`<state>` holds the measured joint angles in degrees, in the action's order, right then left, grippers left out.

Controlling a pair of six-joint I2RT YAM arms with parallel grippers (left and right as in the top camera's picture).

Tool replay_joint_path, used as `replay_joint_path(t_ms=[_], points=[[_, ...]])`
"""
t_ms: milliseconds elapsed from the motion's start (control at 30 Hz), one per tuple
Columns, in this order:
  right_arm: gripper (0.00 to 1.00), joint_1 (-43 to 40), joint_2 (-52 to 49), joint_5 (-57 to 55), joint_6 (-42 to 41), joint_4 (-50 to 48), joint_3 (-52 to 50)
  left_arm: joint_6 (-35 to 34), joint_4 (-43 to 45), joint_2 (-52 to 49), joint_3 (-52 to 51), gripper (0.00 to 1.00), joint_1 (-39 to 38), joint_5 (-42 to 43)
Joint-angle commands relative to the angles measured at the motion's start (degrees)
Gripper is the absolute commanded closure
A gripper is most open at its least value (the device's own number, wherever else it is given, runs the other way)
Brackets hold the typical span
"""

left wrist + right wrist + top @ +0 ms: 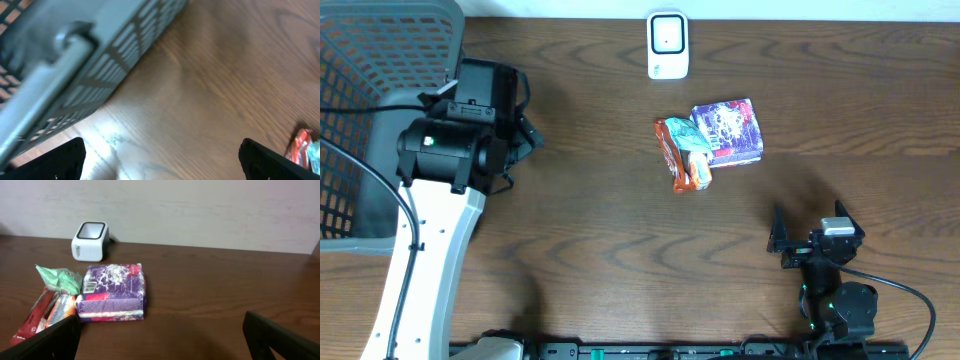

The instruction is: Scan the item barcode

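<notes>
A grey mesh basket [370, 120] stood at the far left of the wooden tabletop [580, 220], and just beside it the left end effector [162, 162] hung with its fingers spread wide, holding nothing. Near the middle a white scanner [667, 45] sat at the far edge, and nearer lay an orange snack packet [680, 160] touching a purple packet [728, 131] on its right. At the lower right, the right end effector [162, 340] was also wide and empty, well apart from the packets.

Basket [370, 50] crowds left; packets [708, 140] block centre.
</notes>
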<state>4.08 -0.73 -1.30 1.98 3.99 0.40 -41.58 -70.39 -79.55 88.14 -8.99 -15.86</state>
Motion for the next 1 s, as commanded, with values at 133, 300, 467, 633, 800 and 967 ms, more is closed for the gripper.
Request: replay_joint_path(t_ms=[133,300,467,633,800,967], points=[[0.01,-0.24,-0.02,-0.52,0.44,0.11,-0.09,-2.23,-2.51,0.57,0.15,0.02,0.31,-1.18],[0.01,-0.24,-0.02,-0.52,0.44,0.11,-0.09,-2.23,-2.51,0.57,0.15,0.02,0.31,-1.18],[0.01,-0.24,-0.02,-0.52,0.44,0.11,-0.09,-2.23,-2.51,0.57,0.15,0.02,0.31,-1.18],[0.01,-0.24,-0.02,-0.52,0.44,0.11,-0.09,-2.23,-2.51,0.57,0.15,0.02,0.31,-1.18],[0.01,-0.24,-0.02,-0.52,0.44,0.11,-0.09,-2.23,-2.51,0.57,0.15,0.02,0.31,-1.18],[0.01,-0.24,-0.02,-0.52,0.44,0.11,-0.09,-2.23,-2.54,0.57,0.15,0.02,0.31,-1.18]])
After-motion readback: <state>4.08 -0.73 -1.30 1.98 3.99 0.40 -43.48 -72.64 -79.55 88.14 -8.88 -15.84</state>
